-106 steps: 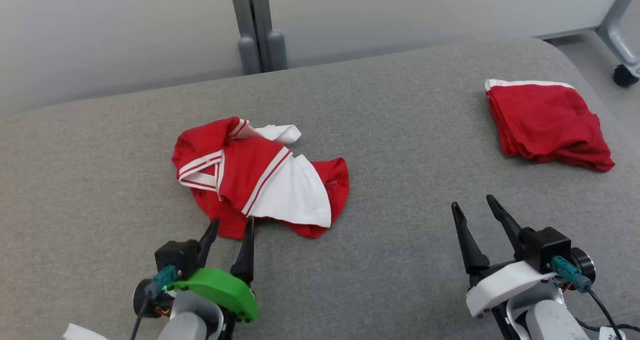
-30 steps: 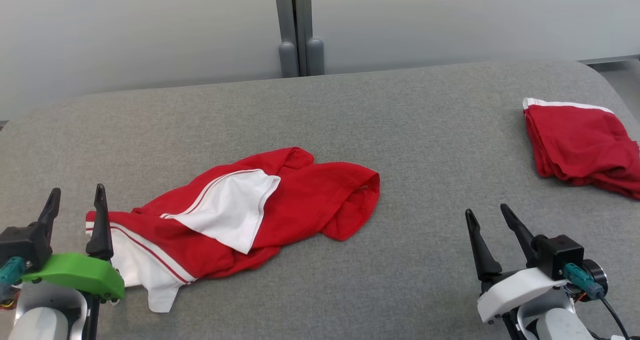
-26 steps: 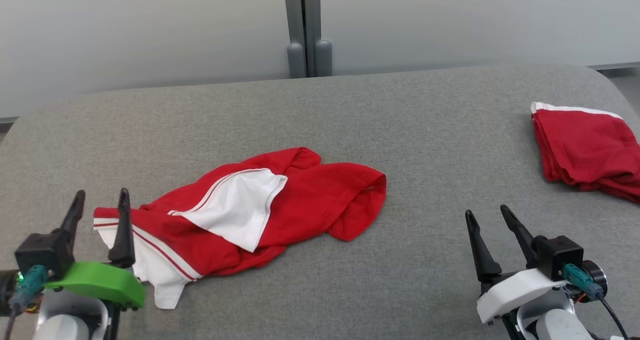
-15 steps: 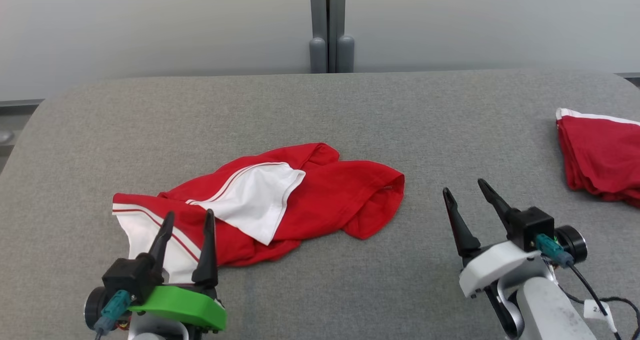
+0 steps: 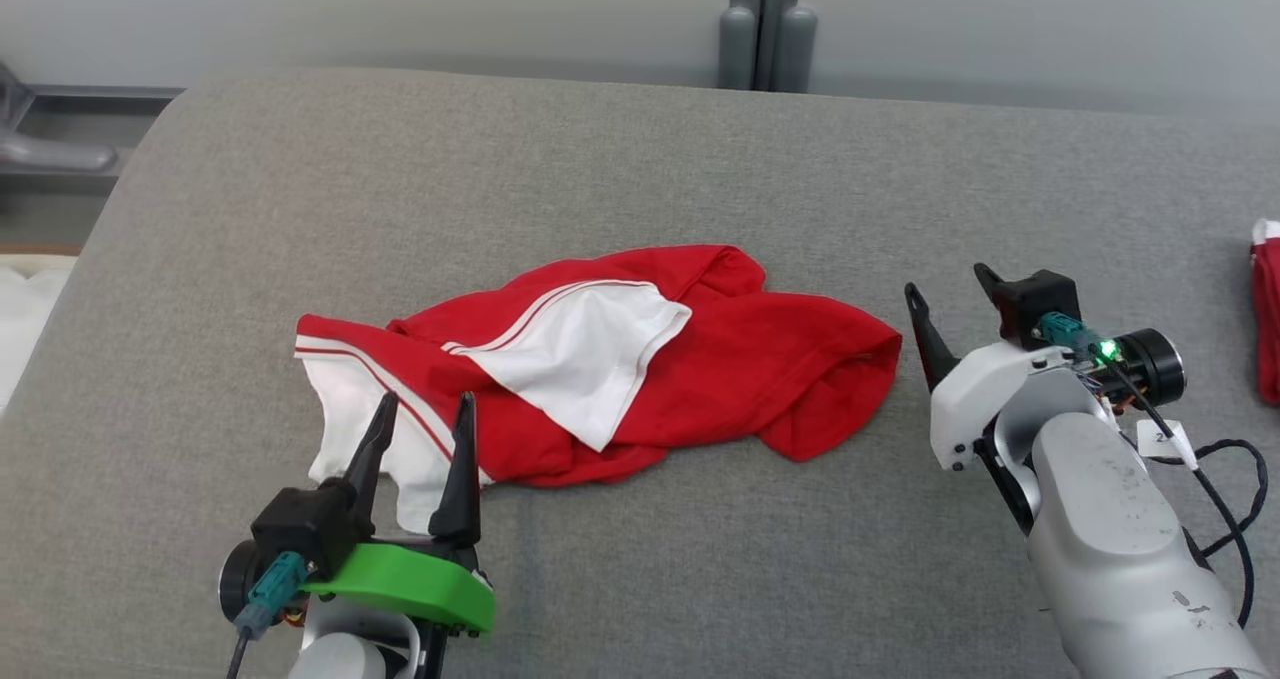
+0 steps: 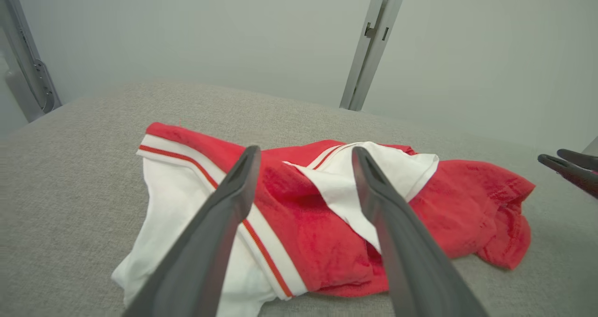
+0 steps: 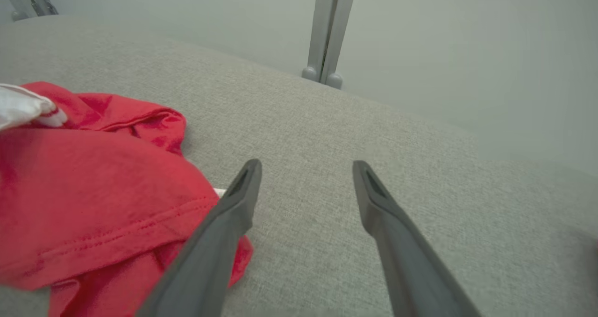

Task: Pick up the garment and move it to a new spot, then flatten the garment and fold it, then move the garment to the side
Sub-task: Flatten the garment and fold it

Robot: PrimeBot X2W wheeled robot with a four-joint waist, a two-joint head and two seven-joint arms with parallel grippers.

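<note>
The garment (image 5: 600, 359) lies crumpled, neither flat nor folded, just ahead of my left gripper (image 5: 427, 399) and close beside the left finger of my right gripper (image 5: 946, 281); both stand open and empty. I judge that flattening, folding and moving aside are not yet done. Around it is a grey fabric surface (image 5: 640, 159), and behind that a pale wall (image 5: 400, 9) with a grey post (image 5: 767, 19).

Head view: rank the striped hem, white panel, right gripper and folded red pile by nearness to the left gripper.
1. striped hem, by the left gripper.
2. white panel, centre.
3. right gripper, right of centre.
4. folded red pile, far right edge.
</note>
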